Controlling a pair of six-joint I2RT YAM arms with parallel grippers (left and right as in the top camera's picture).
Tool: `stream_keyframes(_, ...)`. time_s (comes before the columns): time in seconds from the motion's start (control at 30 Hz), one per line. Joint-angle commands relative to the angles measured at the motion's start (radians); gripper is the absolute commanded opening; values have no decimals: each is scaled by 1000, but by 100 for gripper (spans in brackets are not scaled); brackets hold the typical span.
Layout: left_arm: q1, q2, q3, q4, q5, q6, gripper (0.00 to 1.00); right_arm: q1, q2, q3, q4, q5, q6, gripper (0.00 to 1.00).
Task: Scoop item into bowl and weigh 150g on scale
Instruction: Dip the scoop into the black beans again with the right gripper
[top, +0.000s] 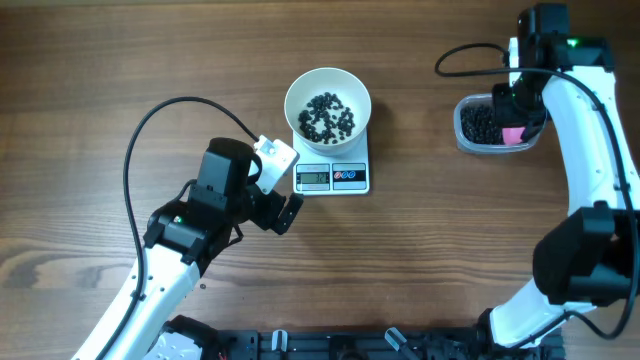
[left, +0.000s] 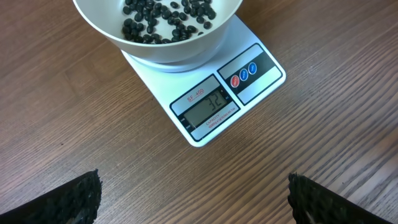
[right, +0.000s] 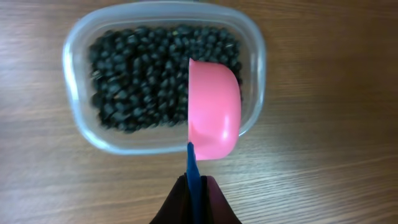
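Note:
The white bowl (top: 327, 100) stands on the white scale (top: 333, 177) and holds a thin layer of black beans (top: 327, 116). From the left wrist the bowl (left: 161, 46) and the scale (left: 211, 102) lie just ahead, the display lit. My left gripper (top: 283, 195) hovers open over bare wood beside the scale's front left corner, its fingertips (left: 74, 199) wide apart. My right gripper (right: 195, 186) is shut on the blue handle of a pink scoop (right: 214, 109), held over the clear tub (right: 163, 81) full of black beans (right: 143, 78). Overhead, the right gripper (top: 515, 105) sits above that tub (top: 490, 125).
A black cable (top: 150, 130) loops over the table left of the bowl. Another cable (top: 470, 55) runs from the right arm near the tub. The arms' bases stand along the front edge (top: 330, 345).

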Motion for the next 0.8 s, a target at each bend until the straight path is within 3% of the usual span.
stream_keyframes(0.0, 4, 4, -4, 0, 5, 9, 100, 0, 20, -5, 23, 95, 34, 4)
stream_keyframes(0.43, 4, 4, -4, 0, 5, 9, 100, 0, 83, -6, 60, 74, 32, 4)
stream_keyframes(0.77, 4, 4, -4, 0, 5, 9, 100, 0, 132, -6, 56, -151, -11, 4)
